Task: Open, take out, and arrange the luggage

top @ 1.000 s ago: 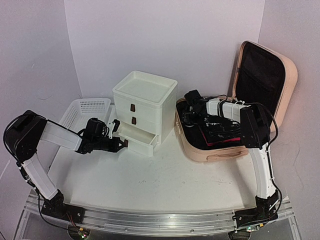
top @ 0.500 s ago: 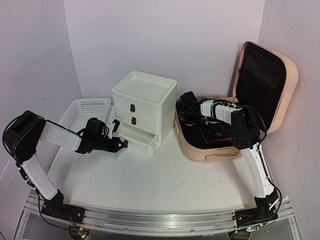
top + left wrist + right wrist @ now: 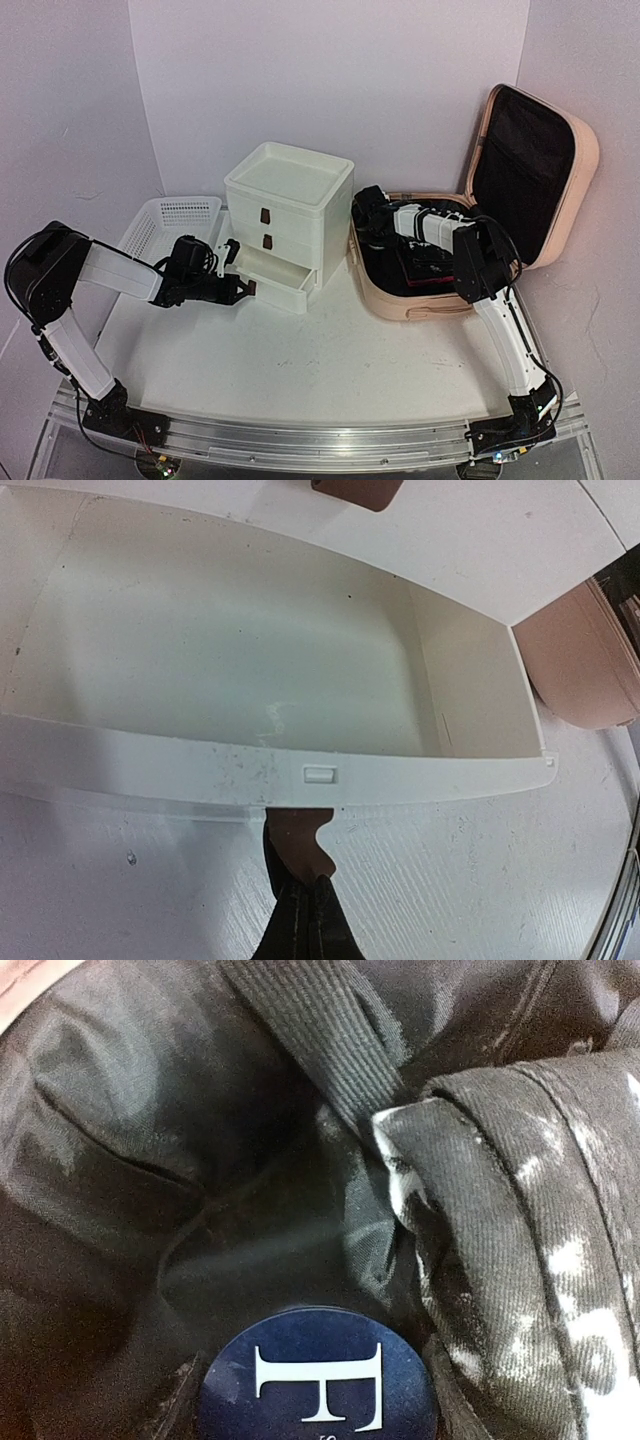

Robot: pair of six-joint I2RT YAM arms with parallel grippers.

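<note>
The luggage [image 3: 425,303] lies open at the table's [image 3: 330,370] 2 o'clock, with its lid [image 3: 585,140] standing up. The right gripper [image 3: 366,220] reaches into its 9 o'clock end, over a navy disc [image 3: 318,1380] marked F and black-and-white cloth [image 3: 500,1210]. Its fingers are partly open. At 9 o'clock, the left gripper [image 3: 300,905] pinches the brown handle [image 3: 297,840] of the pulled-out white drawer [image 3: 250,680].

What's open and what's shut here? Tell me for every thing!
luggage: open, lid standing up, things inside.
bottom drawer: pulled out, empty.
upper two drawers: shut.
left hand: shut on the drawer handle.
right hand: down in the luggage; partly open.
</note>
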